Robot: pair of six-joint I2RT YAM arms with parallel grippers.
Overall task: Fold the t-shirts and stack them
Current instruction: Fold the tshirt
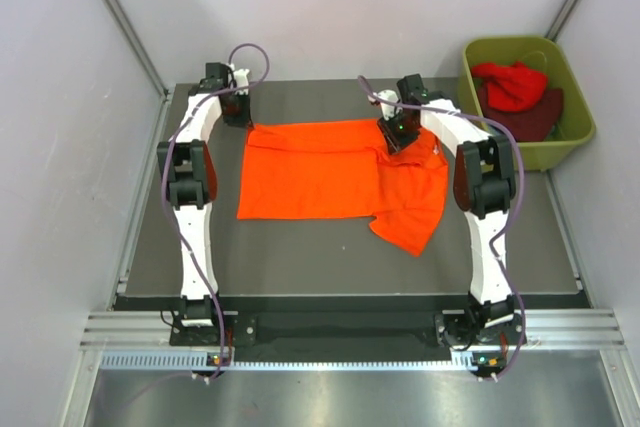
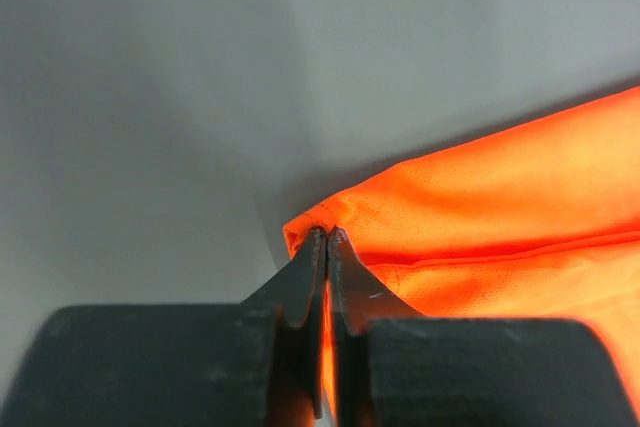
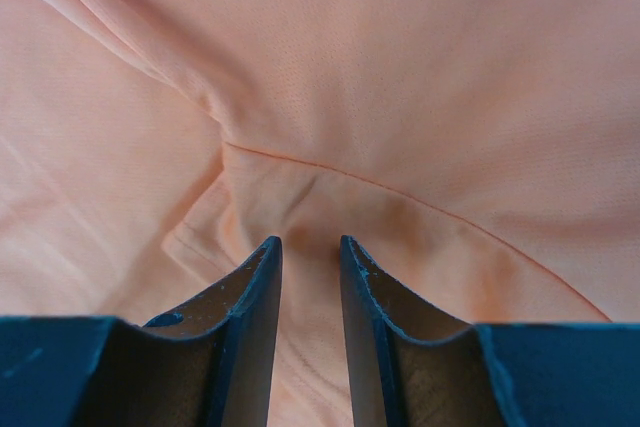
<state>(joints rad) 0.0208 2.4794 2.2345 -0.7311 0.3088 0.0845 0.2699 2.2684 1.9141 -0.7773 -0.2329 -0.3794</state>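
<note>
Left gripper [image 2: 326, 235]: I saw it pinched tight on orange t-shirt [image 2: 500, 197] corner | right gripper [image 3: 310, 244]: jaws stood narrowly apart, cloth bunched at tips, grip unclear.

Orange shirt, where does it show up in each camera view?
Top external: shirt at centre, spread out.
Left wrist: lower right, its corner pinched in the left tool.
Right wrist: fills the picture, bunched between the right tool fingers.
Shared landmark: that pinched corner, at the shirt's upper left in the top view.
</note>
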